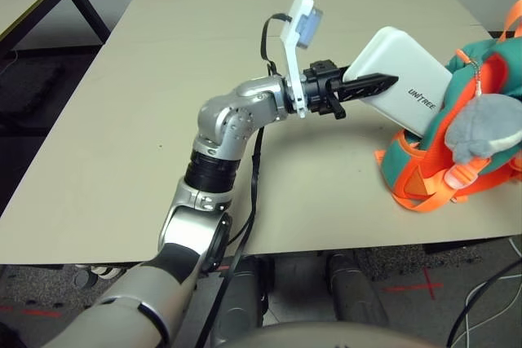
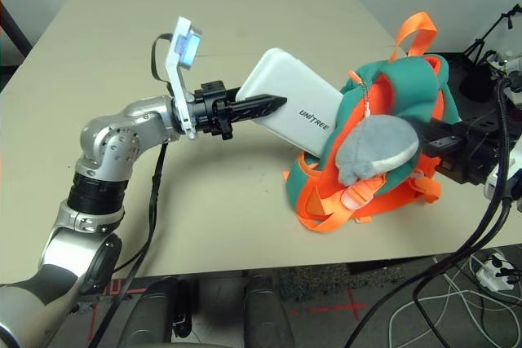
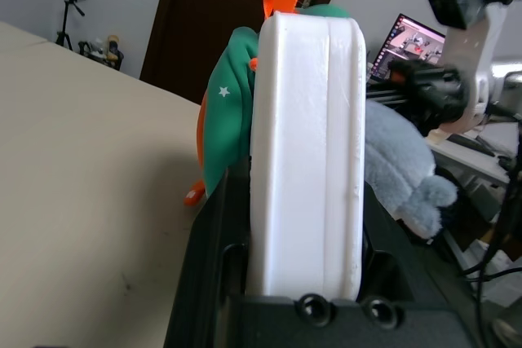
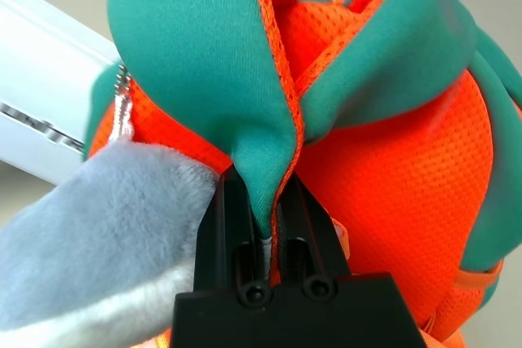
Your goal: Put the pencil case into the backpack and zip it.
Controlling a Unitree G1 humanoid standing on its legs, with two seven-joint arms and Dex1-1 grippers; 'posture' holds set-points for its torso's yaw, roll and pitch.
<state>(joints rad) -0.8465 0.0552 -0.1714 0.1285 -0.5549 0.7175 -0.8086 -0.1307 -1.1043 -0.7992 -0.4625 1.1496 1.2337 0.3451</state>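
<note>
Over the table (image 1: 122, 120), the left gripper (image 2: 245, 109) is clamped on the near end of the pencil case (image 2: 289, 103), one black finger on each broad face, holding the white case tilted with its far end angled down toward the backpack (image 2: 400, 95). That far end is at the bag's mouth and looks just tucked behind the teal flap, while most of the case is out in the open on the side away from the bag. So I'd say insertion has only begun.

The backpack stands upright on the table, with the grey plush toy (image 2: 375, 148) hanging on its front, just beside the case's lower corner, and orange straps (image 2: 326, 213) pooled at its base.

On the bag's far side from the case, the right gripper (image 4: 269, 218) is pinched shut on a fold of the teal fabric at the orange-trimmed edge, apparently holding the opening up.

What's left, by my reckoning: slide the case fully in, let go, then close the zip, which is not yet done.
</note>
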